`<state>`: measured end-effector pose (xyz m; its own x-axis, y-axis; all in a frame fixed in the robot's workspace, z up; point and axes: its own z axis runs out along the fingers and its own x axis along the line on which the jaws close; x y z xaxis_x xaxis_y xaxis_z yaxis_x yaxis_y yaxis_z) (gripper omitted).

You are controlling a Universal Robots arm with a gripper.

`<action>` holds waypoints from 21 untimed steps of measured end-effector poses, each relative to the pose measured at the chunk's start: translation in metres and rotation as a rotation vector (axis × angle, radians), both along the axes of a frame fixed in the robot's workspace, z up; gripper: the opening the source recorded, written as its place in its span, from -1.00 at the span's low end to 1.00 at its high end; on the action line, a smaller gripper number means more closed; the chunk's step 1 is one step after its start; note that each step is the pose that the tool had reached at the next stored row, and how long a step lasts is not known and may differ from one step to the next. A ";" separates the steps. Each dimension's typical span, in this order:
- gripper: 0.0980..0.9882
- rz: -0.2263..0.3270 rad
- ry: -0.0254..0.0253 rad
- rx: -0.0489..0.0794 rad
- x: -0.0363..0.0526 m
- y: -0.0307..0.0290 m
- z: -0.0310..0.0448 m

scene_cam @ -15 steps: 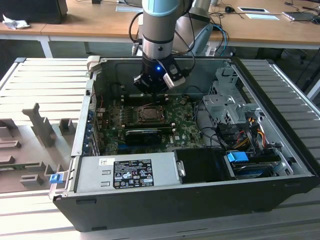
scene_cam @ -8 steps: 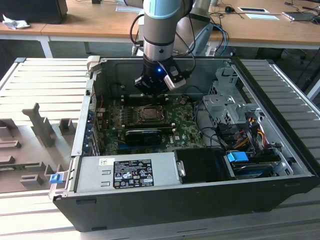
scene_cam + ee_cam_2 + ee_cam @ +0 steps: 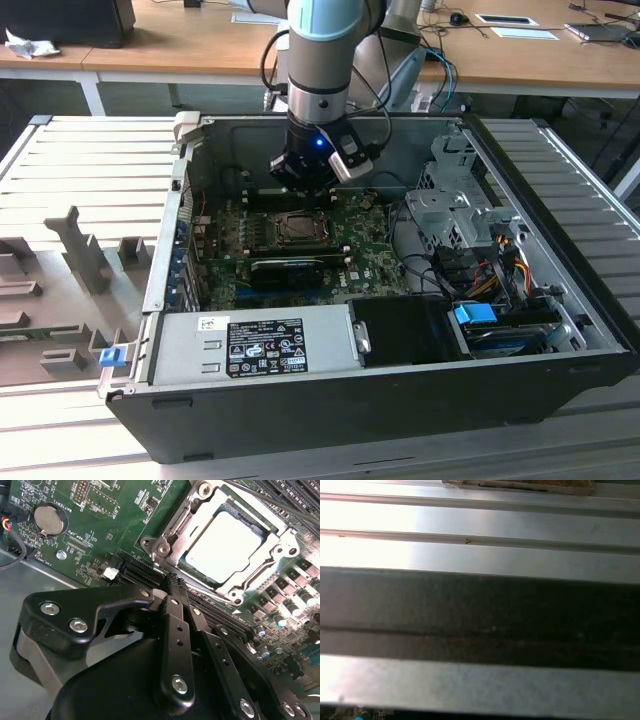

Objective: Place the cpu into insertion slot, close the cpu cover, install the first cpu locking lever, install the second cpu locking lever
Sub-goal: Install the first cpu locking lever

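The arm's pincer [image 3: 303,180] is hanging inside the open computer case [image 3: 560,300], just beyond the far edge of the CPU socket [image 3: 297,229] on the green motherboard [image 3: 370,240]. In the second wrist view its black fingers [image 3: 175,630] are lying pressed together, pinching nothing, with their tips sitting just beside the socket's near corner; whether they are touching the board there cannot be told.

The cpu [image 3: 222,542] is sitting flat in the socket, its pale silvery top showing through the square window of the cpu cover [image 3: 197,510], which is lying down over it. A thin locking lever [image 3: 202,591] is running along the socket edge closest to the fingertips. A round coin battery [image 3: 48,520] is resting on the board, well apart from the socket.

In the exterior view, a black finned card [image 3: 290,268] is lying nearer than the socket, and a grey power supply [image 3: 255,342] is filling the near left part of the case. The case is resting on a ribbed metal tabletop [image 3: 90,160], with grey fixture blocks [image 3: 85,250] standing on the exterior view's left.
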<state>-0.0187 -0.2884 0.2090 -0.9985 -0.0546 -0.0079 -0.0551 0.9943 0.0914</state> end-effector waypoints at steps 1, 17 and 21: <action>-0.98 0.000 0.0000 0.000 0.0001 -0.0001 -0.0003; -0.98 0.000 0.0001 0.000 0.0013 -0.0031 -0.0045; -0.98 0.000 0.0002 0.000 0.0013 -0.0031 -0.0052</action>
